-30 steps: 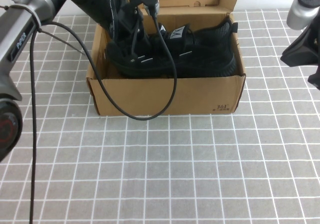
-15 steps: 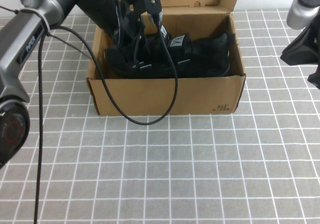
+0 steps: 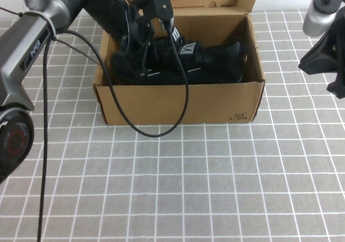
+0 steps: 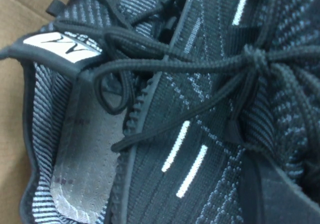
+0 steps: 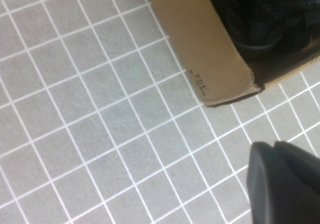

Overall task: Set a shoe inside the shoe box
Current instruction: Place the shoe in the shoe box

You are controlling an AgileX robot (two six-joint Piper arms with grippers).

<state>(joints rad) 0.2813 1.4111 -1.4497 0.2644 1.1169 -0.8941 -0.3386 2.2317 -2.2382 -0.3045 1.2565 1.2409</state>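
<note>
Reaching down into the shoe box (image 3: 178,104) from the upper left of the high view, the left arm buries its left tool (image 3: 141,59) among the laces of the shoe (image 3: 207,64), and the tool is clenched; whether it still pinches the shoe cannot be told, since the fingers are hidden behind the arm and the knit upper. The shoe lies lengthwise inside the box, low between the cardboard walls, its white tongue label facing up near the middle and its heel toward the right-hand wall. The left wrist view is filled with black knit, the knotted laces (image 4: 250,64), thin white dashes and the tongue label (image 4: 62,47), with bare cardboard at the frame's left edge. A black cable (image 3: 161,129) loops from the arm over the box's front wall. The lid flap stands open at the top of the frame. The right tool (image 5: 285,184), closed and empty, hangs over the grey tiled tabletop (image 3: 178,193) at the right edge, apart from the box.
</note>
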